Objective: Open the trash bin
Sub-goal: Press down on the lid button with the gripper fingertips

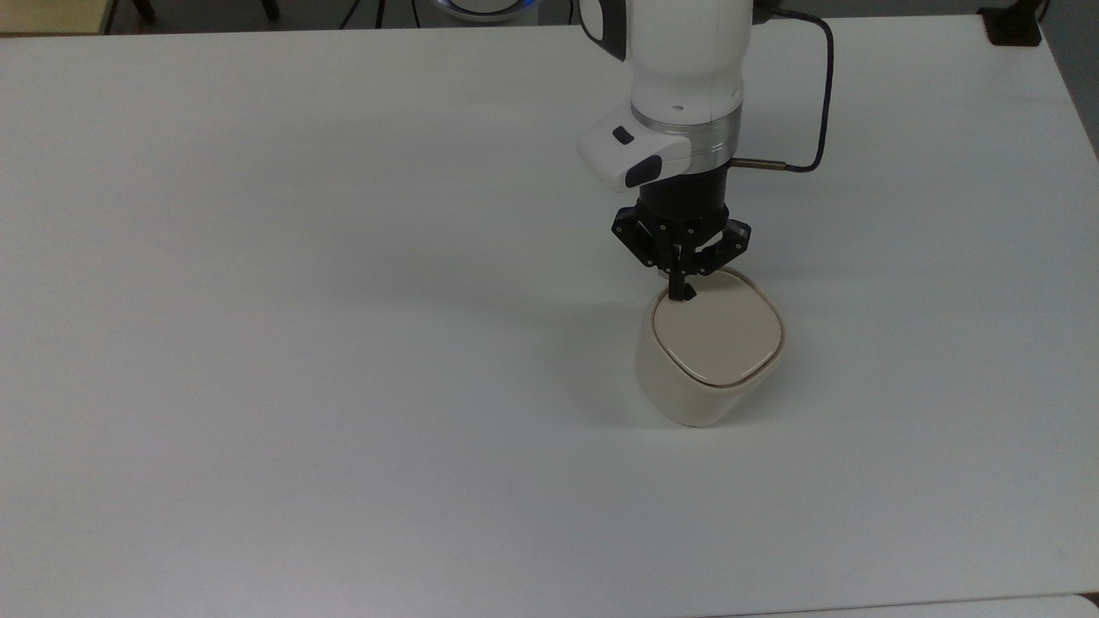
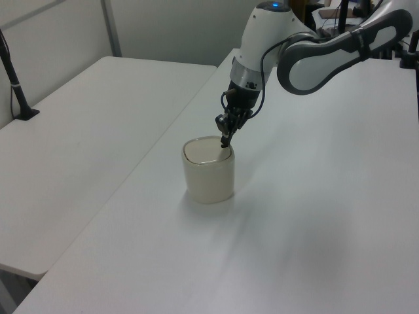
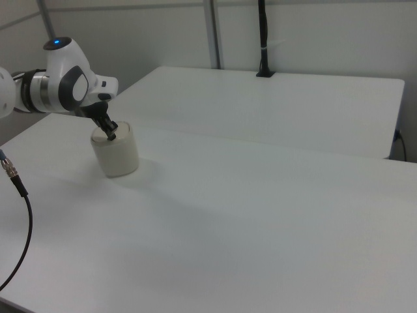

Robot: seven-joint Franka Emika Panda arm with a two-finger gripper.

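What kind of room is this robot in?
Probably a robot lab or test room. A white robot arm reaches over a plain white table with just a small cream trash bin on it, its gripper at the bin's lid. More white tables and partition walls stand behind.
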